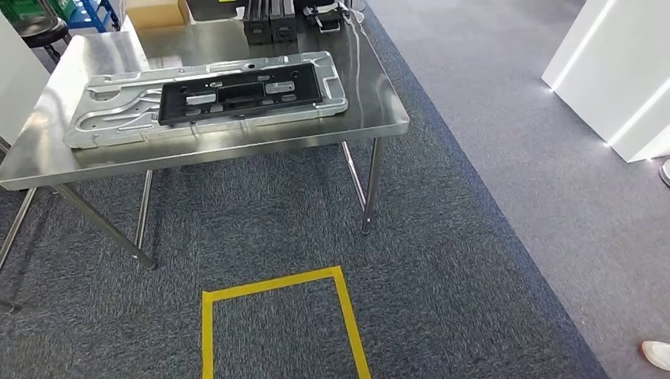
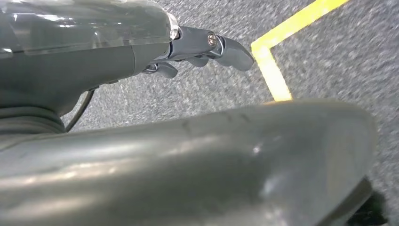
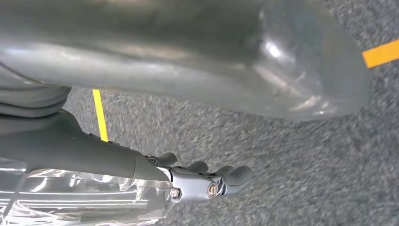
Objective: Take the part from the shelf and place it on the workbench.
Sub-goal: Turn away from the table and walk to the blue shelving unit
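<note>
Stainless steel worktop (image 1: 371, 95): stands on grey carpet, seen from above in the head view. Part (image 1: 207, 97): long silver stamped-metal panel lying flat across the worktop, carrying a black plastic insert (image 1: 241, 93) on its upper face. Black cases (image 1: 271, 20) and a cardboard box (image 1: 156, 12) sit at the worktop's far edge. Yellow floor tape (image 1: 278, 286): rectangular outline on the carpet in front of the worktop. Left hand (image 2: 207, 49): over carpet near the tape, fingers loosely curled, holding nothing. Right hand (image 3: 209, 181): over carpet, fingers loosely curled, holding nothing. A person's shoe (image 1: 656, 354) stands at the right.
</note>
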You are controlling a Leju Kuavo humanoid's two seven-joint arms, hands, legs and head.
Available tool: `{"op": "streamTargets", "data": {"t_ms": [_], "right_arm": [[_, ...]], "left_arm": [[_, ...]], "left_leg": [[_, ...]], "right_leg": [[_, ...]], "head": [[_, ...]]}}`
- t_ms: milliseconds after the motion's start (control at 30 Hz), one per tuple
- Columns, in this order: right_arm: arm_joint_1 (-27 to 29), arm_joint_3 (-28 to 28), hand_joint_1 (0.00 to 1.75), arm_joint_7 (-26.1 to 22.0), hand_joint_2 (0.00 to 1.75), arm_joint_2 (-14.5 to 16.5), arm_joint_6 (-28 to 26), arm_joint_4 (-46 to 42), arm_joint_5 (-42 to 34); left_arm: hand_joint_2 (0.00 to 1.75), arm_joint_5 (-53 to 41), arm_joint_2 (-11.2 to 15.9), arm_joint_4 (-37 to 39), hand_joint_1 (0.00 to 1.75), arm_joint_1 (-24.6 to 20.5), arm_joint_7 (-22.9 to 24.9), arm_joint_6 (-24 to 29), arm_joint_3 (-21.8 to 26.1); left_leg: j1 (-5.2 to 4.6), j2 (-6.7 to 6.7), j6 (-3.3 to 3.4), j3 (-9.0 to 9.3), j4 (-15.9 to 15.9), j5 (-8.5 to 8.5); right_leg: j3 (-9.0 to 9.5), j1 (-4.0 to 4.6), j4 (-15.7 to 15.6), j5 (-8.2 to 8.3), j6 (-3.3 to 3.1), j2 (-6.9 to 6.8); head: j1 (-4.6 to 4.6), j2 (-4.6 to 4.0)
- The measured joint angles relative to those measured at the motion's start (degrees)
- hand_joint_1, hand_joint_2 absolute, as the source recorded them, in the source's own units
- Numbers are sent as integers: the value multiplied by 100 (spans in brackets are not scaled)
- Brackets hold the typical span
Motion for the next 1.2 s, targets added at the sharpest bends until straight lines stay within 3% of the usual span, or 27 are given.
{"op": "streamTargets", "data": {"t_ms": [33,100,133,167,200,267,300,367,400,467,500,567,600,633,667,700,733,767,800,867,900,967,1000,1033,1133,1167,1200], "right_arm": [[1,0,0,1,0,1,-1,4,1],[9,0,0,3,0,-2,-2,6,2],[18,0,0,3,0,-2,-2,6,2],[23,0,0,3,0,-2,-2,6,2],[26,0,0,3,0,-1,-1,6,2],[26,-1,0,3,0,4,0,7,2],[25,-1,0,3,0,7,0,8,2],[22,-1,0,-2,0,11,7,8,8],[21,-1,0,-10,0,13,18,8,12],[36,-2,0,-44,0,12,63,9,18],[42,-2,0,-69,0,11,97,9,18],[53,-2,0,-116,0,11,178,12,18],[55,-2,0,-136,0,13,211,13,19],[57,-2,0,-158,0,14,241,14,24],[57,-2,0,-180,0,14,265,15,28],[56,-2,0,-200,0,13,285,15,32],[56,-2,0,-213,0,13,302,15,35],[52,-2,0,-217,0,12,315,14,35],[46,-2,0,-221,0,8,322,11,35],[21,-2,0,-229,0,0,326,5,35],[10,-2,0,-234,0,-4,326,3,36],[3,-2,0,-240,0,-3,326,4,37],[2,-2,0,-244,0,-2,326,5,37],[3,-2,0,-245,0,-2,325,5,37],[19,-2,0,-254,0,-5,325,6,36],[26,-2,0,-256,0,-5,326,6,35],[30,-2,0,-257,0,-5,328,6,35]], "left_arm": [[0,-2,1,0,0,14,1,-6,0],[0,-8,1,0,0,28,2,-12,0],[0,-13,1,0,0,32,1,-13,-1],[0,-16,1,0,0,31,1,-13,-2],[0,-18,1,0,0,29,1,-14,-4],[0,-18,3,0,0,21,1,-15,-13],[0,-19,3,0,0,9,1,-15,-20],[0,-22,4,0,0,-20,0,-16,-31],[0,-27,4,0,0,-29,0,-18,-34],[0,-33,5,0,0,-23,3,-23,-35],[0,-35,5,0,0,-21,6,-25,-35],[0,-37,5,0,0,-23,10,-26,-35],[0,-40,4,0,0,-24,9,-26,-36],[0,-45,3,0,0,-22,4,-25,-37],[0,-52,2,0,0,-18,-7,-22,-39],[0,-60,2,0,0,-16,-21,-18,-40],[0,-66,1,0,0,-13,-35,-13,-42],[0,-72,1,0,0,-14,-46,-9,-42],[0,-75,0,0,0,-16,-52,-6,-44],[0,-79,-2,0,0,-19,-62,-2,-50],[0,-79,-3,0,0,-21,-67,0,-54],[0,-79,-3,0,0,-24,-72,0,-59],[0,-79,-3,0,0,-22,-73,1,-61],[0,-79,-3,0,0,-16,-73,2,-61],[0,-79,-3,0,0,11,-71,4,-61],[0,-79,-3,0,0,15,-71,4,-62],[0,-79,-3,0,0,18,-71,4,-62]], "left_leg": [[10,-12,-24,-65,193,-255],[30,-23,-58,-207,871,-926],[35,-23,-75,-241,1224,-1119],[37,-23,-87,-220,1479,-1157],[39,-23,-95,-125,1577,-1055],[43,-25,-92,351,1200,-747],[37,-32,-79,711,772,-731],[17,-50,-16,1254,-15,-931],[0,-56,25,1362,-218,-1018],[-8,-39,121,1290,-261,-961],[-7,-22,174,1230,-263,-892],[-7,7,253,1069,-273,-736],[-19,10,275,972,-270,-660],[-32,14,282,871,-264,-583],[-45,20,284,764,-256,-504],[-58,27,280,656,-244,-429],[-67,32,274,550,-229,-356],[-73,33,265,451,-210,-286],[-78,31,251,372,-189,-225],[-93,35,206,277,-145,-122],[-91,44,173,256,-137,-70],[-74,55,103,227,-141,16],[-61,41,67,188,-101,-43],[-50,21,34,121,38,-212],[-10,-18,-49,-194,1033,-1024],[0,-18,-68,-245,1351,-1141],[9,-18,-83,-213,1520,-1117]], "right_leg": [[-84,-11,-11,86,-40,-11],[-283,-5,0,246,-77,-19],[-393,-1,14,323,-74,-20],[-512,-1,37,399,-66,-21],[-635,-4,70,468,-53,-21],[-875,-15,160,591,-13,-18],[-974,-13,213,639,16,-13],[-1094,-5,293,740,87,-10],[-1121,-2,302,797,127,-10],[-1159,-22,298,869,204,-6],[-1200,-33,358,764,236,0],[-1343,-57,788,225,282,8],[-1431,-61,1151,-93,302,8],[-1499,-63,1534,-303,319,9],[-1521,-63,1840,-364,329,9],[-1466,-62,1991,-281,328,9],[-1316,-59,1946,-116,314,9],[-1054,-51,1692,34,285,9],[-684,-31,1273,83,241,7],[4,17,360,-68,152,1],[187,43,87,-154,112,1],[188,55,-51,-126,36,-6],[139,50,-61,-60,-12,-16],[77,39,-73,14,-55,-31],[-190,40,-69,227,-107,-50],[-290,43,-56,295,-101,-50],[-399,41,-31,360,-90,-50]], "head": [[-1,0],[0,0],[0,0],[0,0],[0,0],[-1,0],[-1,0],[-1,0],[-1,0],[1,0],[1,0],[1,0],[1,0],[0,0],[0,0],[0,0],[0,0],[0,0],[0,0],[0,0],[0,0],[0,0],[1,0],[1,0],[0,0],[0,0],[0,0]]}}
